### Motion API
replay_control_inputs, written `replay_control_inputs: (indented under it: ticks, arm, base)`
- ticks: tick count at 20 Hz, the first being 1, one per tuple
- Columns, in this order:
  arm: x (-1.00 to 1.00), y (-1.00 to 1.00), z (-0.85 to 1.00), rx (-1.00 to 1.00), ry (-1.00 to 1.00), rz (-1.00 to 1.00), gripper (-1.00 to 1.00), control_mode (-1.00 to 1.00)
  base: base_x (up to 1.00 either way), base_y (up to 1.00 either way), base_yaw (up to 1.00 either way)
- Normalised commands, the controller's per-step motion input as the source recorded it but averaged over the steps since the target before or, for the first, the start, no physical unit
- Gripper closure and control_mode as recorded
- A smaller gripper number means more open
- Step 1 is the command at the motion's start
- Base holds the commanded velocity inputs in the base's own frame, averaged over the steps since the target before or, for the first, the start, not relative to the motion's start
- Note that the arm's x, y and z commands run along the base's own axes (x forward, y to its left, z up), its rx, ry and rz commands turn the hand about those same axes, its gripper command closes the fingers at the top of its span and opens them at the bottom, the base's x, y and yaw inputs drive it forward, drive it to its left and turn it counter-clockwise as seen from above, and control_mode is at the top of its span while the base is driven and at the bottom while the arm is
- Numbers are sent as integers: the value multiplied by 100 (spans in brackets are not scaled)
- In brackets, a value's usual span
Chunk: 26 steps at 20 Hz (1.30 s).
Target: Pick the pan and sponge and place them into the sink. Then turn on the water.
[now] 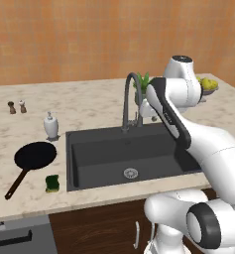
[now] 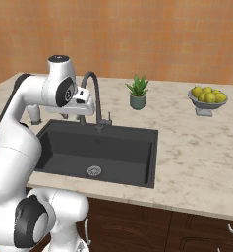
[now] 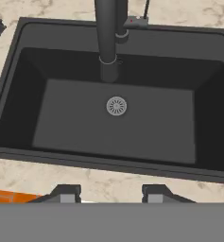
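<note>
The black pan (image 1: 35, 155) lies flat on the counter left of the sink (image 1: 104, 154), its brown handle pointing to the front edge. Just beside the sink's front left corner sits the green and yellow sponge (image 1: 52, 182). The dark basin (image 3: 85, 118) holds nothing but its silver drain (image 3: 116, 106). The grey gooseneck faucet (image 1: 126, 99) rises behind it, spout over the basin (image 3: 106, 33). My gripper (image 3: 111, 194) hangs above the sink (image 2: 113, 147), next to the faucet (image 2: 96, 93), fingers apart with nothing between them. In the base views it is up by the faucet's arch (image 1: 146, 115) (image 2: 72, 116).
A white soap dispenser (image 1: 51, 125) stands behind the pan. Two small shakers (image 1: 17, 106) are at the far left. A potted plant (image 2: 137, 92) and a bowl of yellow fruit (image 2: 208, 98) stand on the counter behind the sink, the bowl further to the right.
</note>
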Motion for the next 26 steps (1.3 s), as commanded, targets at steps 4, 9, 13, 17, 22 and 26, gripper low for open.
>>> replay_control_inputs:
  ticks: [4,9,13,17,22,26]
  arm:
    - [-22,0,0,0,0,0,-100,-100]
    - [-52,40,0,0,-3,4,-100,-100]
    - [-45,100,-6,-1,0,6,-100,-100]
    - [-35,100,-10,0,0,4,-100,-100]
    - [-20,100,-15,0,0,3,-100,-100]
    - [-10,100,-30,0,0,5,-100,-100]
  base:
    - [0,0,0]
    - [0,0,0]
    - [0,0,0]
    - [0,0,0]
    - [0,0,0]
    - [0,0,0]
